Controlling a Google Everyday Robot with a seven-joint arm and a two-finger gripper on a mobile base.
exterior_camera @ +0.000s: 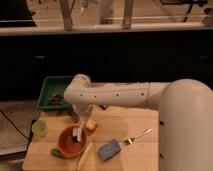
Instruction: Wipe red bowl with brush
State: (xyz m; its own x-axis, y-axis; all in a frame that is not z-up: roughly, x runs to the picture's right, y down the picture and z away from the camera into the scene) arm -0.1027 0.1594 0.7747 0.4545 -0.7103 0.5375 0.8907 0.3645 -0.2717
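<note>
Presently the tool [75, 119] hangs at the end of the white arm [115, 95], left of centre in the frame, directly above the red bowl [71, 142]. It is shut and appears to be pinching the brush handle. The brush [76, 133] stands nearly upright just below the tool, its dark end down inside the bowl at lower left of the counter [130, 120].

Risks noted:

1. Bowl displacement. The bowl sits loose on the counter with nothing bracing it. A sideways stroke pressed too hard would likely push it along instead of wiping it.
2. Neighbouring items. A small orange piece [91, 125] lies just beside the bowl's upper right rim, a yellow item [84, 159] touches or nearly touches its lower right, and a green item [56, 152] sits at its lower left. Any bowl slide would probably knock these.
3. Edge proximity. The bowl is near the lower left edge of the counter; a push that way could tip it off.
4. Grip slip. If the hold on the brush is shallow, downward pressure could twist it loose.

The pale green cup [40, 128], blue-grey sponge [109, 149] and fork [136, 136] stand apart from the bowl and seem less exposed.
</note>
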